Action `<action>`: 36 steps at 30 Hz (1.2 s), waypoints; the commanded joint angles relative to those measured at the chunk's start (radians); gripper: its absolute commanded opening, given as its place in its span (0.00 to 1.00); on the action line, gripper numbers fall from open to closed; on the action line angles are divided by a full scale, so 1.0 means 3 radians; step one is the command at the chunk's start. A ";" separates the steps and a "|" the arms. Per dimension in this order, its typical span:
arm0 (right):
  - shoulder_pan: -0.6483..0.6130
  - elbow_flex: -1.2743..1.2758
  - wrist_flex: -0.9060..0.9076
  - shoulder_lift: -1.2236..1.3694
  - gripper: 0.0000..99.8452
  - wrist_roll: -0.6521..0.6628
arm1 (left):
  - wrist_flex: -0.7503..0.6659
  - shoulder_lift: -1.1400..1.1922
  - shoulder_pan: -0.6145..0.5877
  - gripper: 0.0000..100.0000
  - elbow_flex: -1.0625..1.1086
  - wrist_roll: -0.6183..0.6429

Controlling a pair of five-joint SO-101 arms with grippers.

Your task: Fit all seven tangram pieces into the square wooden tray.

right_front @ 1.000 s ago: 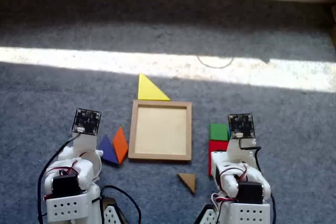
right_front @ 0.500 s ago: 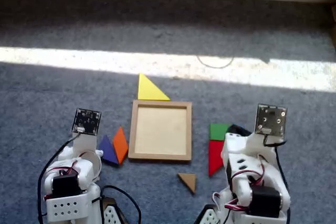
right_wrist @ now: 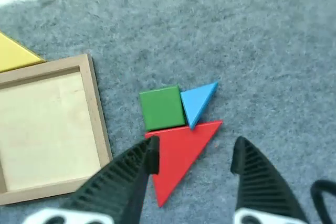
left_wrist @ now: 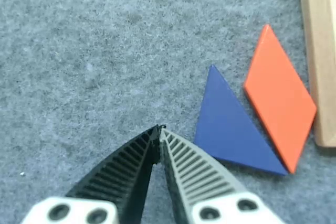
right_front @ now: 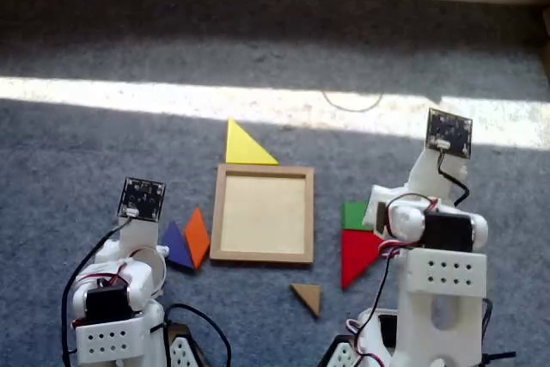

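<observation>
Raised since a second ago, my right hand [right_wrist: 195,153] hangs wide over the red triangle [right_wrist: 178,150]; my left hand [left_wrist: 159,129] sits shut beside the blue triangle [left_wrist: 226,129].

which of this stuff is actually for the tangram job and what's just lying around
For the job: wooden tray, yellow triangle, dark blue triangle, orange parallelogram, green square, light blue triangle, red triangle, brown triangle.
Just lying about: thin cord loop on the carpet.

The tray [right_front: 263,214] sits mid-frame. A large triangle [right_front: 247,147] lies just above it. A parallelogram [right_front: 198,236] lies left, a square [right_front: 354,215] right.
</observation>
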 commanded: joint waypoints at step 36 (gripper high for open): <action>-0.0954 -0.0182 -0.1020 0.2698 0.48 -0.1759 | 0.0026 -0.0095 -0.0038 0.03 0.0064 0.0020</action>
